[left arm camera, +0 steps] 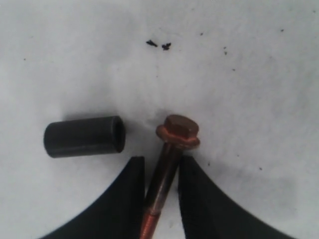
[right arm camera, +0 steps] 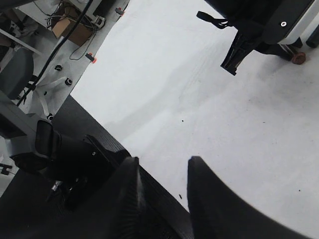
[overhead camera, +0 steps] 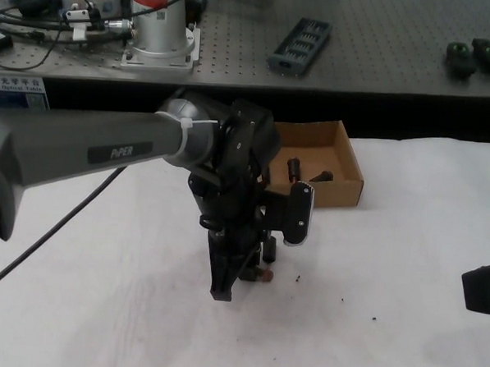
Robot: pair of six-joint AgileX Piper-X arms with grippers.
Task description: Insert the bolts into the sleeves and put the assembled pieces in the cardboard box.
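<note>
A copper bolt point(left arm camera: 167, 159) lies with its shaft between the fingers of my left gripper point(left arm camera: 162, 160), which is still open around it, and its hex head sticks out past the fingertips. Just beside the bolt head, a black sleeve point(left arm camera: 84, 136) lies on its side on the white cloth, apart from the bolt. In the high view my left gripper point(overhead camera: 223, 291) points down at the cloth, with the bolt head point(overhead camera: 263, 275) beside it. The cardboard box point(overhead camera: 348, 168) stands just behind, with dark pieces point(overhead camera: 295, 166) inside. My right gripper point(right arm camera: 162, 162) is open with nothing between its fingers, raised at the right edge point(overhead camera: 482, 288).
A black cable point(overhead camera: 54, 227) crosses the cloth on the left. The metal bench behind holds a steel column point(overhead camera: 159, 19), a black tray point(overhead camera: 300, 45) and two dark knobs point(overhead camera: 475, 57). Dark specks point(left arm camera: 158, 45) dot the cloth near the bolt.
</note>
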